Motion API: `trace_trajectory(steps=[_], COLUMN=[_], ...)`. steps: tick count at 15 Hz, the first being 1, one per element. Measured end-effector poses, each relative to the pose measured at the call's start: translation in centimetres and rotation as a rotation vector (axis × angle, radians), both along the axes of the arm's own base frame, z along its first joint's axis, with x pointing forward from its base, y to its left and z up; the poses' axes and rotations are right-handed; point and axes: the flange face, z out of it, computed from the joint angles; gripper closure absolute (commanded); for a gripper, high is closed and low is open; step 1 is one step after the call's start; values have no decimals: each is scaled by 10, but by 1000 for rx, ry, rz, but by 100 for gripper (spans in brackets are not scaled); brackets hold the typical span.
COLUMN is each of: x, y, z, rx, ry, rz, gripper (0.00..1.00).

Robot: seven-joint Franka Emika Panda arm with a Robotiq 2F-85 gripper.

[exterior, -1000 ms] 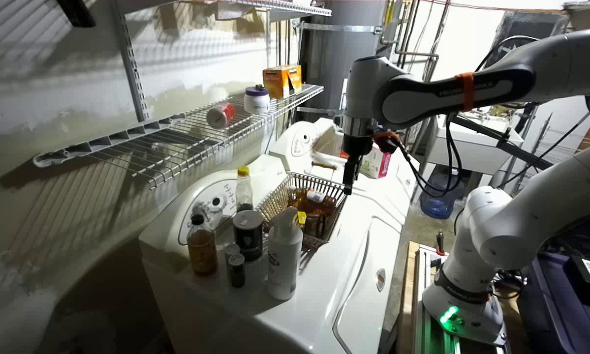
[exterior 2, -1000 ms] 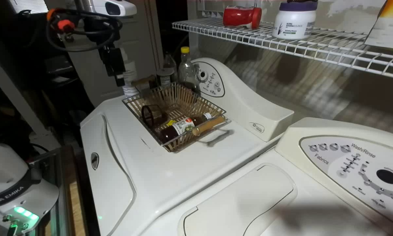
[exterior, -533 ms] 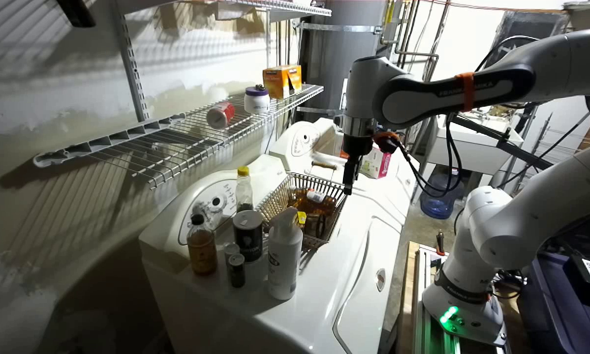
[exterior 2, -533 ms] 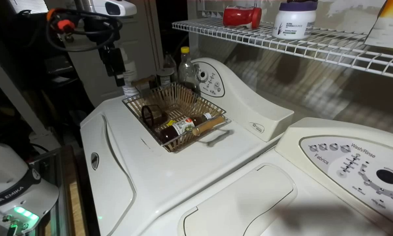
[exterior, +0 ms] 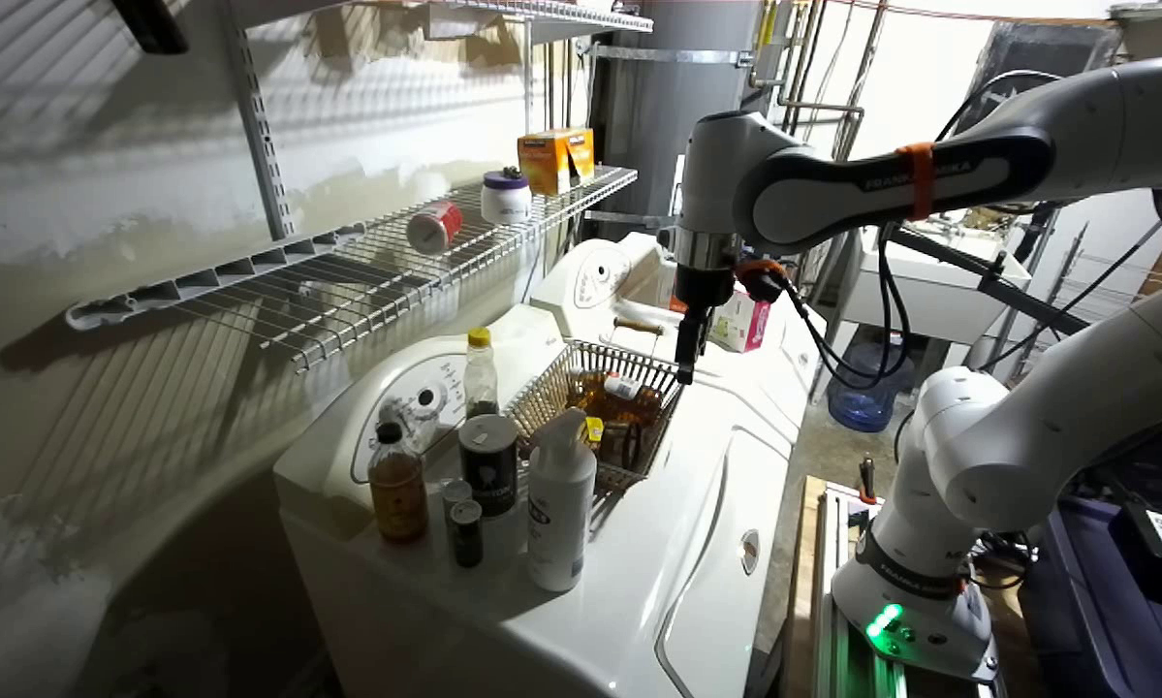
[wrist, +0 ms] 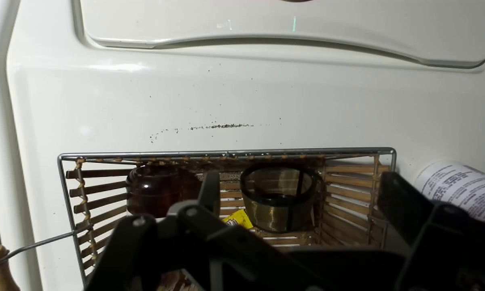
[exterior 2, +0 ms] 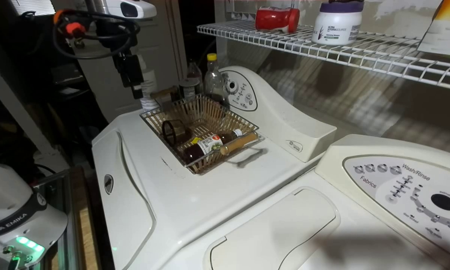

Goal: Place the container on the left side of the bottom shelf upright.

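Observation:
The container is a small jar, red with a pale whitish end, lying on its side on the bottom shelf. It also shows in an exterior view, with its red lid pointing along the shelf. The bottom shelf is a white wire rack on the wall, and its front edge also shows in an exterior view. My gripper points down above the edge of the basket, lower than the shelf and well apart from the container. In the wrist view my gripper is open with nothing between its fingers. The container is out of the wrist view.
A white jar with a purple lid and an orange box stand farther along the shelf. Below, a slatted basket holds an amber bottle and a mesh filter. Several bottles and cans, including a white bottle, stand beside it.

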Motion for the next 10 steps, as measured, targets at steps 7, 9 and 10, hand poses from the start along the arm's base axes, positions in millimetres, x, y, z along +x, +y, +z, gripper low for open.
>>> trace_trajectory(steps=[7, 9, 10], x=[23, 40, 51], y=[52, 84, 95], z=[18, 36, 45], rx=[-38, -68, -74], ry=[-73, -134, -165], rz=[172, 233, 236], gripper=[0, 0, 0])
